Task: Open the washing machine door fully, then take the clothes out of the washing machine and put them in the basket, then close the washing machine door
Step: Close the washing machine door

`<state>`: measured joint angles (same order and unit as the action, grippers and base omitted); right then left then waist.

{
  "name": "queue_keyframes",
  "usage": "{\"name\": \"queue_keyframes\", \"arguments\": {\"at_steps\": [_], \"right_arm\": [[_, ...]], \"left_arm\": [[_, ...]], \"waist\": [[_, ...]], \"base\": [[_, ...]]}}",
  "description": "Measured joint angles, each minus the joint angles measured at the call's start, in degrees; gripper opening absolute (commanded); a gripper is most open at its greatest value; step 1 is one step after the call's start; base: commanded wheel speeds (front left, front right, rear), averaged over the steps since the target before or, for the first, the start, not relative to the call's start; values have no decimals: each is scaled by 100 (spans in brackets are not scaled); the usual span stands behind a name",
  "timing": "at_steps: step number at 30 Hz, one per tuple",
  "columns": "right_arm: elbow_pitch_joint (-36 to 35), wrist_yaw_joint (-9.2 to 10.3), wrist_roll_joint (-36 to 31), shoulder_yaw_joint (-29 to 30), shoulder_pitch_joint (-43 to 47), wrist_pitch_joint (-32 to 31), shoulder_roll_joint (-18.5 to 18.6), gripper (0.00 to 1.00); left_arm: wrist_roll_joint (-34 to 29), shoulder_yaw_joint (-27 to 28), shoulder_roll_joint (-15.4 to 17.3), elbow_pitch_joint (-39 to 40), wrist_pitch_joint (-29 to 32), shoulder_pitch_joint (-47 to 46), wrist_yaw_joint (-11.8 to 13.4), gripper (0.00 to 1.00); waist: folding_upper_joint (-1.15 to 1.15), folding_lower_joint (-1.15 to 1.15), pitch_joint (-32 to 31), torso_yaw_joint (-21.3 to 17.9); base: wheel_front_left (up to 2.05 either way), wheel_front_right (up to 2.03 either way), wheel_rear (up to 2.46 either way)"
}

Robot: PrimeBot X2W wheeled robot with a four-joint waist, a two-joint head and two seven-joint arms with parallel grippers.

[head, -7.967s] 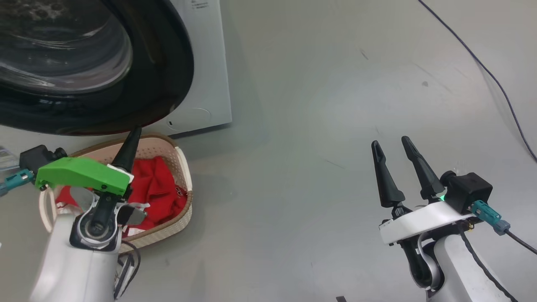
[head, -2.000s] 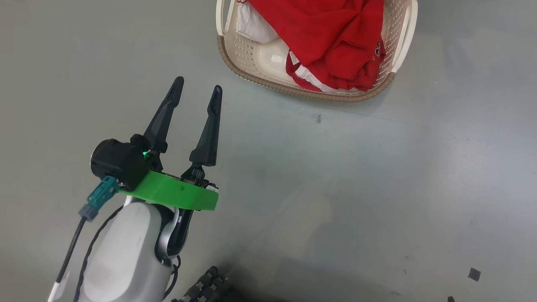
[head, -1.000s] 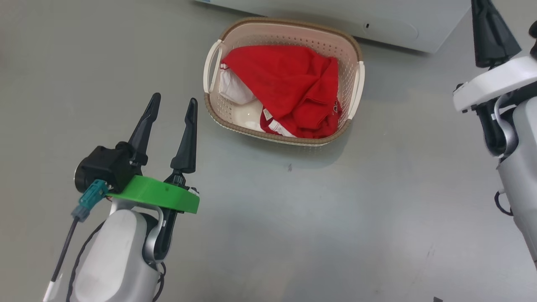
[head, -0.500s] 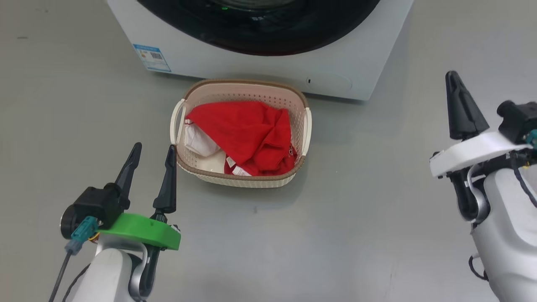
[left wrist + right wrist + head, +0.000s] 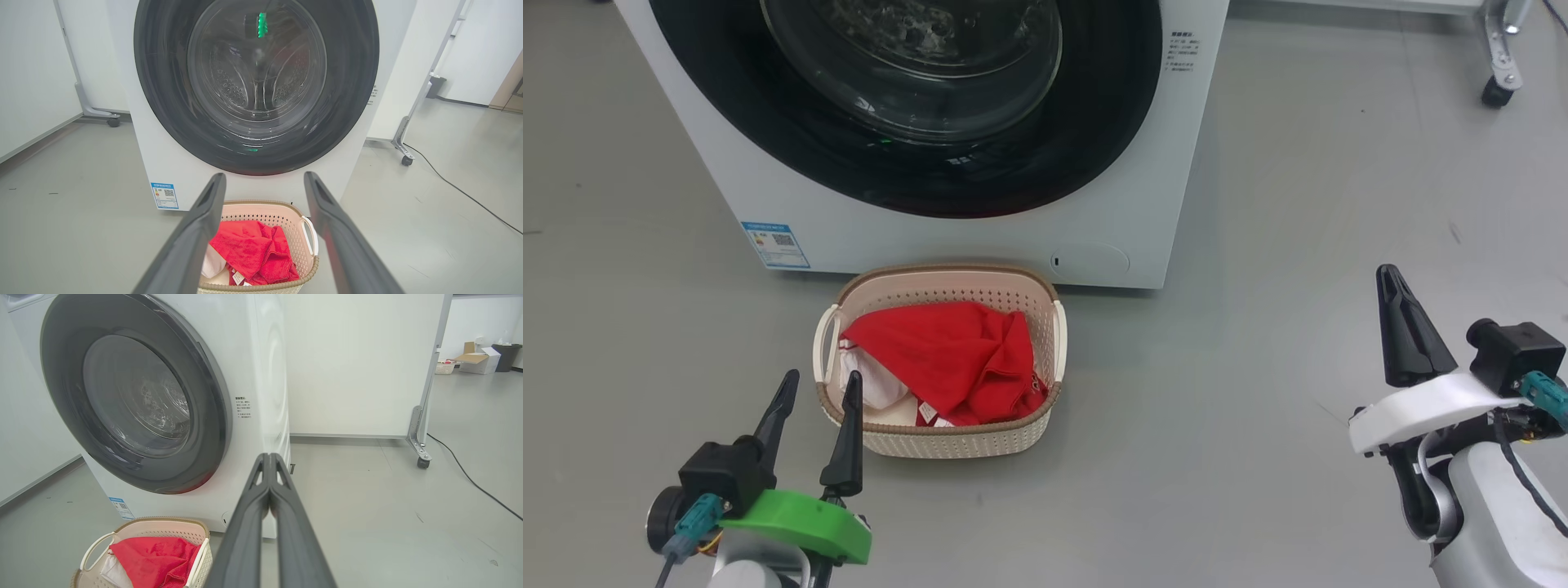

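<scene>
Washing machine (image 5: 1160,188): white front-loader across the upper left and centre of the head view, standing on the grey floor (image 5: 1258,367).
Washing machine door (image 5: 1103,122): round, with a wide glossy black rim, shut flush against the machine's front. In the left wrist view the perforated steel drum (image 5: 229,81) shows through the glass.
Blue label (image 5: 776,245): lower left corner of the machine's front.
Service flap (image 5: 1090,260): round, at the lower right of the front, just above the far rim of the basket.
Basket (image 5: 947,441): cream with perforated sides and a brown rim, on the floor at lower centre of the head view, directly in front of the machine and below the door.
Clothes (image 5: 947,359): inside the basket. A red garment lies on top across the middle and right, and a white one shows beneath it at the left end.
Left claw (image 5: 822,377): lower left of the head view, its 2 fingers spread wide with nothing between them, close to the basket's left end.
Right claw (image 5: 1387,273): lower right of the head view, its 2 fingers pressed together along their length, gripping nothing, well apart from the basket.
Background: a white panel (image 5: 359,363) on a wheeled frame stands right of the machine, and a dark cable (image 5: 470,477) crosses the floor at the right of the right wrist view.
</scene>
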<state>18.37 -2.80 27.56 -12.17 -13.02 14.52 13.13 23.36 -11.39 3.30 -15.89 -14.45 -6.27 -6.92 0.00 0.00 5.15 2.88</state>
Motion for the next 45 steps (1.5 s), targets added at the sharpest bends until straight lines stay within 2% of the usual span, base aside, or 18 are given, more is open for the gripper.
{"name": "queue_keyframes", "arguments": {"at_steps": [12, 13, 14, 21, 45], "right_arm": [[-452, 138, -136, 113, 716, 0, -57, 0], [-479, 146, -165, 111, 778, 0, -56, 53], [-499, 153, -240, 104, 827, 0, -51, 100], [-698, 238, -332, 101, 1015, 0, -48, 100], [-1134, 296, -436, 176, 1248, 0, -129, 100]], "left_arm": [[14, 122, -14, 49, 0, 182, 2, 100], [18, 142, -15, 55, 0, 198, 2, 100], [18, 155, -15, 58, 0, 214, 4, 100], [31, 252, -27, 158, 0, 261, 20, 100], [18, 315, -49, 154, 0, 336, 134, 100]], "waist": [[0, 0, -405, -320], [0, 0, -417, -329], [0, 0, -428, -335], [0, 0, -452, -340], [0, 0, -379, -304]], "base": [[0, 0, 0], [0, 0, 0], [0, 0, 0], [0, 0, 0], [0, 0, 0]]}}
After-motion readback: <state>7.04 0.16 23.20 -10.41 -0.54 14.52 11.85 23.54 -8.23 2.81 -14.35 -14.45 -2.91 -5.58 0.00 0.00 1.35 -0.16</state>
